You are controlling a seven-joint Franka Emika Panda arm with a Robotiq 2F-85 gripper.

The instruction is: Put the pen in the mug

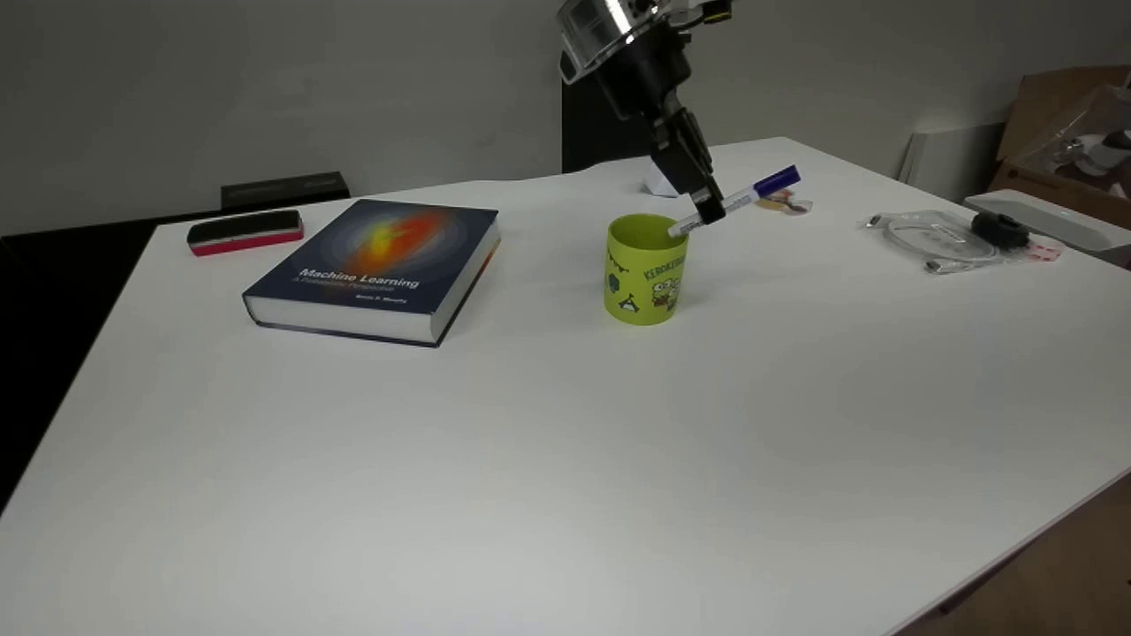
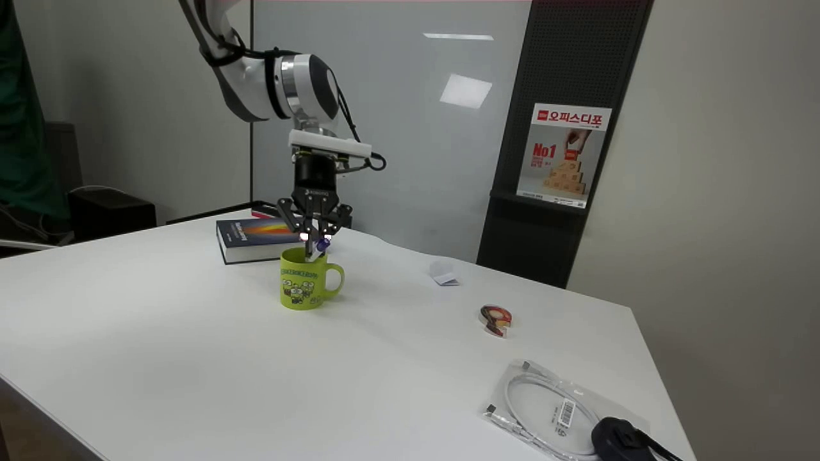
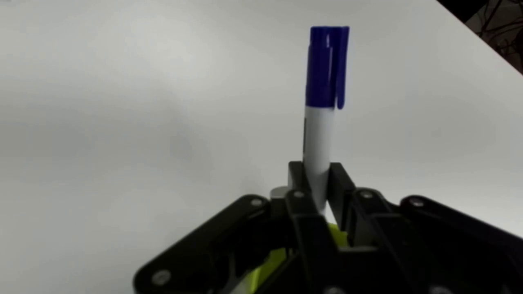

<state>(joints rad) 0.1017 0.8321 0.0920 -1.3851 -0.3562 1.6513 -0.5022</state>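
The yellow-green mug (image 1: 643,274) stands upright on the white table with dark markings on its side. Its handle shows on the mug (image 2: 302,286) in an exterior view. My gripper (image 1: 709,208) is shut on the white body of the pen (image 1: 744,200), just above the mug's rim. The pen is strongly tilted, its blue cap up and away from the mug. Its white lower end is at the rim; I cannot tell whether it is inside. In the wrist view the pen (image 3: 320,122) sits between both fingertips, and the fingers largely hide the mug (image 3: 269,263).
A thick dark book (image 1: 375,265) lies beside the mug, with a flat red-and-black object (image 1: 246,232) behind it. A bagged cable (image 2: 551,410), a small colourful piece (image 2: 496,319) and a folded white paper (image 2: 443,273) lie elsewhere on the table.
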